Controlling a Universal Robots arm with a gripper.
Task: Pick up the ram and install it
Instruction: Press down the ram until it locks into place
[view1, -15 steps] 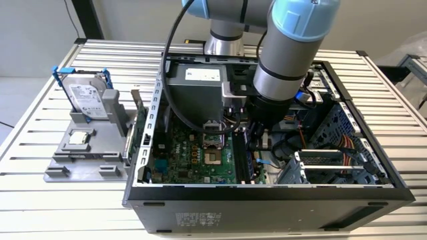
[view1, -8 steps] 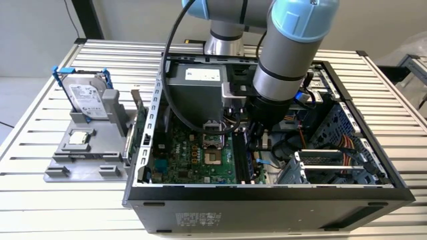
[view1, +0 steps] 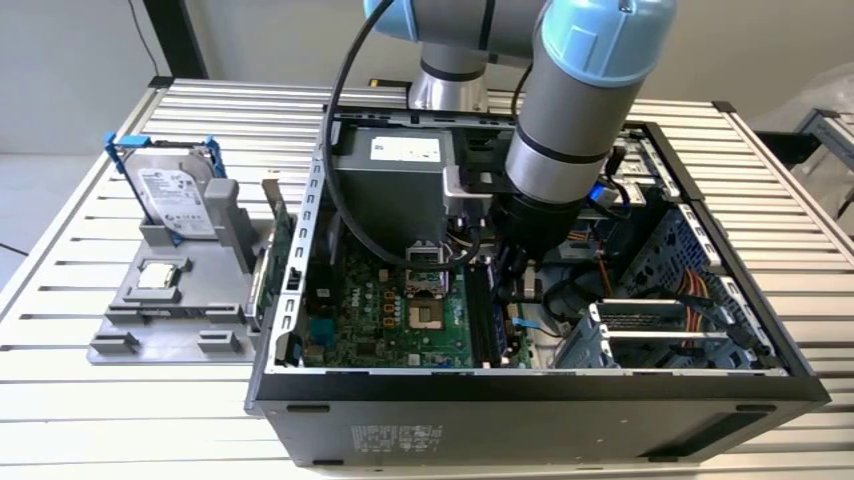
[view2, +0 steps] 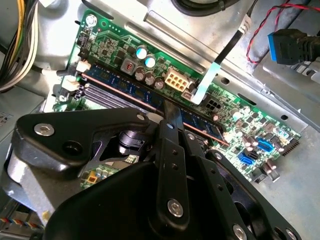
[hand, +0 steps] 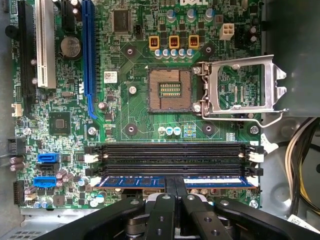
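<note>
Ram (hand: 145, 181) standing on edge in the memory slot nearest the hand (hand: 175, 187), long axis running along the slot and parallel to the two empty black slots (hand: 175, 156) beside it, ends pointing toward the white latches (hand: 256, 156) at either end of the bank. Blue label face and a row of chips visible along its length in both wrist views; in the second wrist view the same stick (view2: 150, 97) runs diagonally across the motherboard (view2: 235, 125), with the fingers meeting it near mid-length. Hand closed narrowly on the ram's top edge, fingers pinching or pressing the thin board at its centre; grip looks firm, though whether fully seated cannot be told. Judged as the seating stage: stick already lined up in its slot, not lying loose anywhere. To do this well: keep the stick upright and square to the slot, press straight down, even load across both ends so neither corner rides high, and watch the end latches for closing. Risk, as a judgement: any tilt along the long axis would jam one end. Beyond the slots, the open processor socket (hand: 170, 90) with its metal retention frame (hand: 240, 87) swung aside. In the exterior view, arm reaching down into the open computer case (view1: 534, 400) resting on the slatted surface (view1: 120, 400), hard drive (view1: 174, 195) in a grey holder at that view's left.
</note>
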